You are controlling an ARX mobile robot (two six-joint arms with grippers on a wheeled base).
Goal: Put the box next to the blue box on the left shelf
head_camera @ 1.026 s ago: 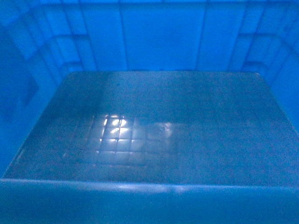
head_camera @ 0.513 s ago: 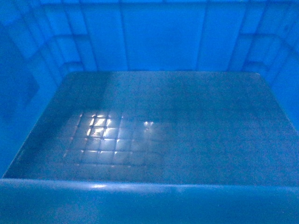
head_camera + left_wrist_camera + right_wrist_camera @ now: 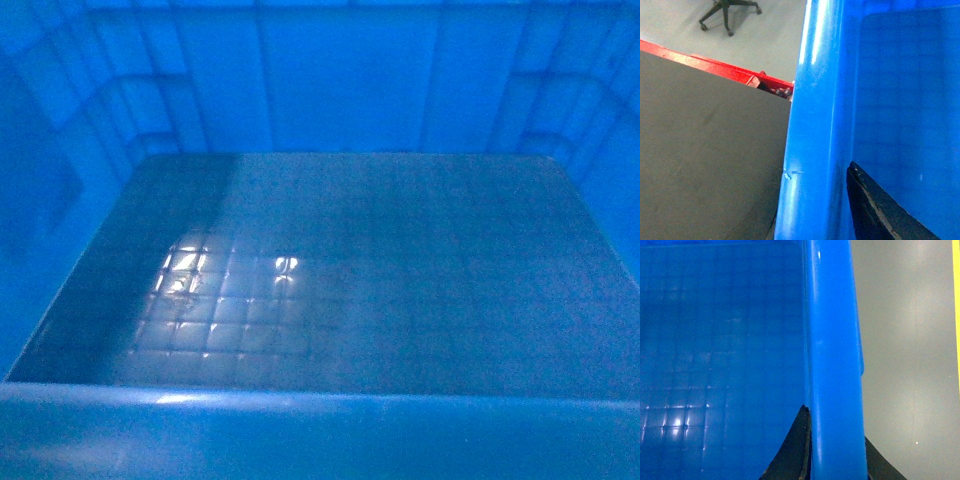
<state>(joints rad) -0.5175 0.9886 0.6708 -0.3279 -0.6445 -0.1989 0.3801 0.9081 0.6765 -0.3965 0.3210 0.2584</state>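
Box (image 3: 350, 130) fills head view, interior only: grid floor, ribbed walls, light glints left of centre. Right gripper (image 3: 837, 452) clamped on box's right rim, one finger inside, one outside; grey floor (image 3: 910, 365) beyond. Left gripper: one dark finger (image 3: 880, 210) inside left rim, one outside, closure cannot tell. Dark panel (image 3: 705, 150) and red frame (image 3: 715, 65) beside box.

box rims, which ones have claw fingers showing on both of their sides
Both side rims of the box: dark fingers flank the right one in the right wrist view. On the left rim, fingers show on both sides too.
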